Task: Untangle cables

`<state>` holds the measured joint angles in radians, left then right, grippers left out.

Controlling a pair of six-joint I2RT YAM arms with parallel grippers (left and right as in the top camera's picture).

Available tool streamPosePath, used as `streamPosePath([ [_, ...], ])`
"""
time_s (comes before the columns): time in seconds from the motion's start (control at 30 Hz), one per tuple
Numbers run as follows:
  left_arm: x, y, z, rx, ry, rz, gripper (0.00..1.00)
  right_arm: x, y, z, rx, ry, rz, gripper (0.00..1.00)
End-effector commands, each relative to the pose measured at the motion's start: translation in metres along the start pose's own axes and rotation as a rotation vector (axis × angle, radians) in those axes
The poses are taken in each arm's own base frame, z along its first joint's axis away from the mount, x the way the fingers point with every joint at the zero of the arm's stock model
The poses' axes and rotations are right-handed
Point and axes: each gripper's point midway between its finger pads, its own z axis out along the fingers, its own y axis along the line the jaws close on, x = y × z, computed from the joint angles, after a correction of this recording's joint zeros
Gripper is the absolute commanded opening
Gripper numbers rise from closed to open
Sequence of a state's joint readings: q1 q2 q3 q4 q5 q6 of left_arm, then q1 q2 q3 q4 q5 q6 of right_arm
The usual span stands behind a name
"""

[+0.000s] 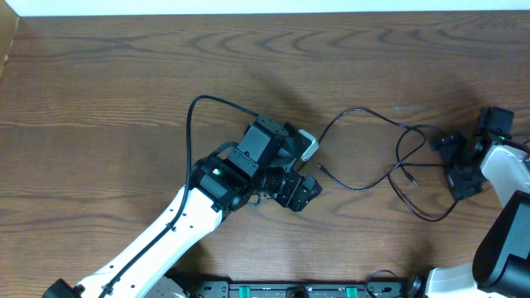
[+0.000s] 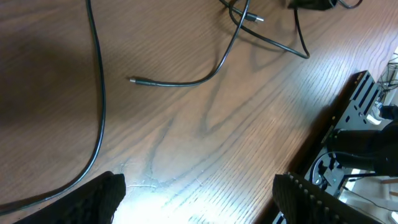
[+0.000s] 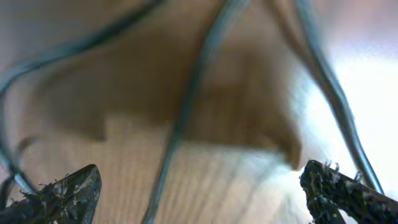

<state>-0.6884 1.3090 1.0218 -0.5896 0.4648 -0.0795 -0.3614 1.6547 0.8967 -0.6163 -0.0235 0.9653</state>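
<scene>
Two black cables [image 2: 180,84] sprawl looped on the bench [image 1: 99,99], right of centre. Left gripper [image 2: 199,193] released, nothing between its fingers; right gripper [image 3: 199,186] released, just above the loops.

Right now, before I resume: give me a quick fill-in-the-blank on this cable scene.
1. The left gripper and right gripper both stand ____.
2. The black cables lie on a ____ table.
3. Overhead, the tangled loops sit beside the ____ arm.
Missing words: open; wooden; right.
</scene>
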Motion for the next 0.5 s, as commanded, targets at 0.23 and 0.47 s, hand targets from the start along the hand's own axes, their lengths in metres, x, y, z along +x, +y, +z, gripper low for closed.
streamPosePath([
  [0.23,0.001,0.001,-0.004,-0.011,0.013,-0.017,0.81,-0.025,0.011,-0.009,-0.054,-0.114,0.186,0.99],
  [0.47,0.002,0.001,-0.004,-0.012,0.015,-0.014,0.81,-0.049,-0.013,-0.056,-0.042,-0.245,0.252,0.99],
])
